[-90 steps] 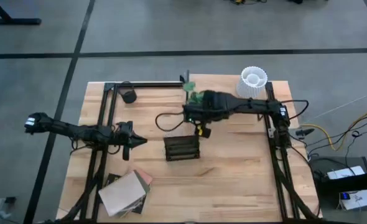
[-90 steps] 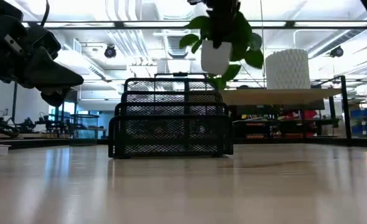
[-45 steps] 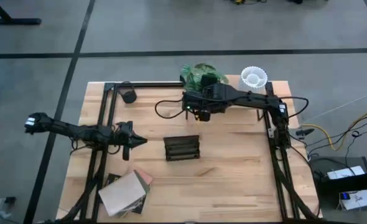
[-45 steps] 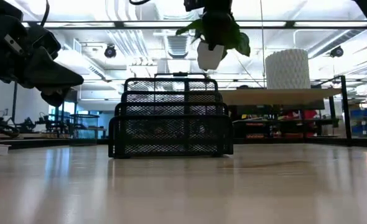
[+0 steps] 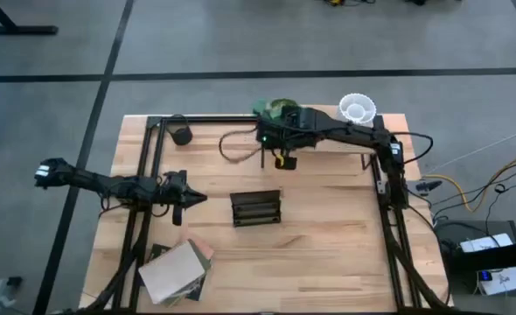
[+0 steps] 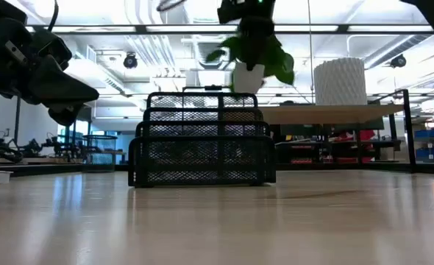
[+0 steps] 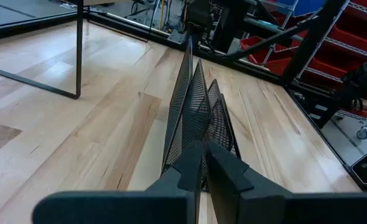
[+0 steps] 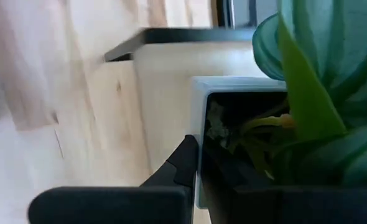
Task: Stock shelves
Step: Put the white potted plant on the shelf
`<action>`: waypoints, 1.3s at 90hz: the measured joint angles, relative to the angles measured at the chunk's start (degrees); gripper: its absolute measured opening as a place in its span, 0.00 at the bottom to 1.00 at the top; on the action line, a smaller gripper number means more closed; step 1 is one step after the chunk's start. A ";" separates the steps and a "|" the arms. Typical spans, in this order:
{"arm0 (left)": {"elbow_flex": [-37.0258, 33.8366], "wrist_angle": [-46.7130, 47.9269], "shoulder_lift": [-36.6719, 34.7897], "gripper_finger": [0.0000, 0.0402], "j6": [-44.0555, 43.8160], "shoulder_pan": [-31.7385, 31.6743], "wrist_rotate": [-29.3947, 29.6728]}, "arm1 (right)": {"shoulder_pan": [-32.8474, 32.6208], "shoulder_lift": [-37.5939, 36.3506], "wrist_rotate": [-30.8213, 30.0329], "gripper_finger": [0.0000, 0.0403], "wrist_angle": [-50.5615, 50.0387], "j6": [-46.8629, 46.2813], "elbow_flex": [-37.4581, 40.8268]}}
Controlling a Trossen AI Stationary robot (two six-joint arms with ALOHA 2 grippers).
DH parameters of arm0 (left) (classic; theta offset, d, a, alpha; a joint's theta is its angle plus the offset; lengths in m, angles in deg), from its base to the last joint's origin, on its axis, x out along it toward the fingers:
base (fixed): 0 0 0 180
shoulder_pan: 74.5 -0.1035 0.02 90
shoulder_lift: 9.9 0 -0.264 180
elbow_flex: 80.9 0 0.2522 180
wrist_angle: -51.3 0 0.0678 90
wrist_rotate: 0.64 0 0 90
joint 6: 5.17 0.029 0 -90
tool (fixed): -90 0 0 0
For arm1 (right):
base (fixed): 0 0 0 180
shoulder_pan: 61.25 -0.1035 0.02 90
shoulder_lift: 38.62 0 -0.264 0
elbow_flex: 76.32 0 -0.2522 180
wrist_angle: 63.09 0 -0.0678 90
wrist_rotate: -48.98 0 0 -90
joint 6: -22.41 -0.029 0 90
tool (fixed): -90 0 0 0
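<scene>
The shelves (image 5: 328, 122), a thin black metal frame carrying a pale wooden board, stand along the table's far edge. Our left gripper (image 5: 188, 198) waits at the left with fingers pressed together. Our right gripper (image 5: 280, 136) pinches the rim of a small white potted green plant (image 5: 275, 111), which has moved lower since half a second ago and now hangs over the board's left end.

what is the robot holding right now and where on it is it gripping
The right tool holds a small potted plant by the rim of its white pot, one finger inside the wall, one outside. The left tool is shut and holds nothing.
</scene>
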 joint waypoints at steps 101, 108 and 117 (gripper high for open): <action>0.00 0.02 0.00 0.02 0.00 0.00 0.02 | 11.60 1.48 13.66 0.00 -0.63 -20.77 -0.83; 0.00 0.02 0.00 0.02 0.00 0.02 0.02 | 11.52 1.75 13.61 0.00 -0.61 -20.75 -0.83; 0.01 0.02 0.00 0.02 0.01 0.02 0.02 | 11.39 1.75 13.62 0.00 -0.29 -20.77 -0.83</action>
